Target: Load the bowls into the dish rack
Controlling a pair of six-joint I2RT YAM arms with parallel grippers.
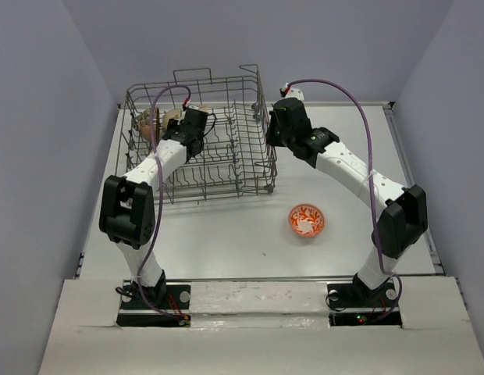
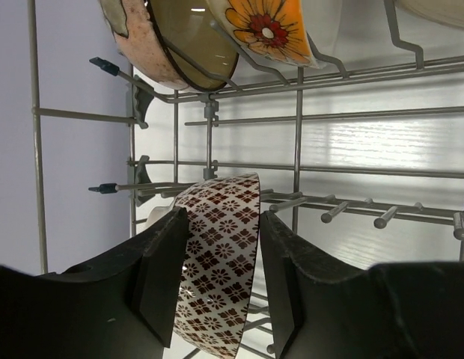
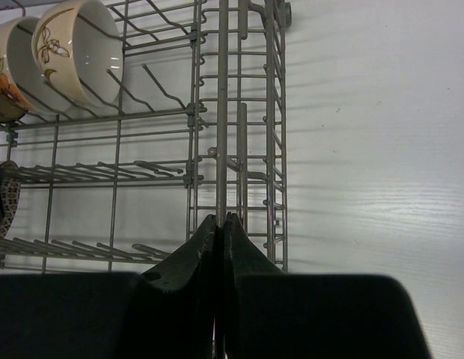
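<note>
Inside the rack, the patterned bowl hangs on edge over the tines. Drop it off-slot and it could topple or clip the racked bowls beyond. Left gripper part-open, clamped across its rim. Right gripper pinched onto a rack wire. Orange bowl sits out on the surface.

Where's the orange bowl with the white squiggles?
In the top view, the orange-red bowl sits by itself on the white table, right of the middle, just in front of the dish rack's near right corner.
</note>
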